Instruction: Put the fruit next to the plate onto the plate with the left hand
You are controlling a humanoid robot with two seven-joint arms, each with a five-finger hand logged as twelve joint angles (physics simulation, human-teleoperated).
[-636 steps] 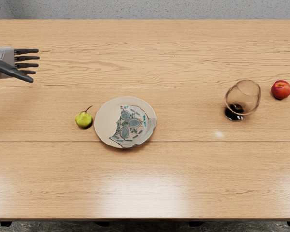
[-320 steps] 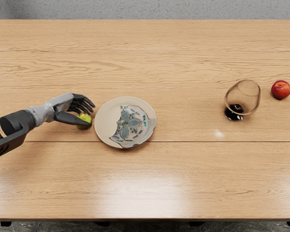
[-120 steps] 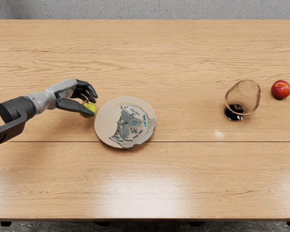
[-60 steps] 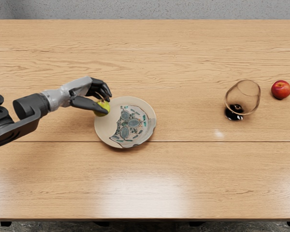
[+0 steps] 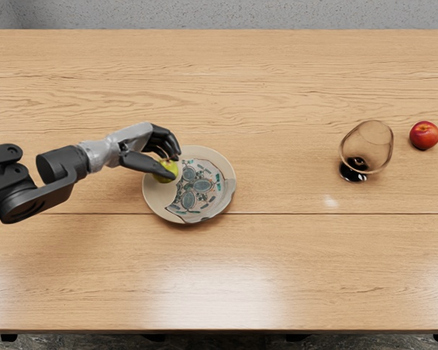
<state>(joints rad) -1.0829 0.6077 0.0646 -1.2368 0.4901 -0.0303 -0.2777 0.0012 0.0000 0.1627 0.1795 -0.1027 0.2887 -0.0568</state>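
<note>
A small yellow-green pear (image 5: 167,170) is held in my left hand (image 5: 160,154), whose dark fingers curl around it. Hand and pear are over the left part of the round patterned plate (image 5: 212,205), which lies a little left of the table's middle. I cannot tell whether the pear touches the plate. My left arm reaches in from the left edge. The right arm is out of view.
A brandy glass (image 5: 366,150) with a dark dreg stands at the right of the table. Beside it, near the right edge, lies a red apple (image 5: 424,135). The wooden table (image 5: 219,277) stretches wide in front of the plate.
My left hand closed on the pear beside the plate, lifted it and carried it rightward; it has gone from the plate's left rim to over the plate.
</note>
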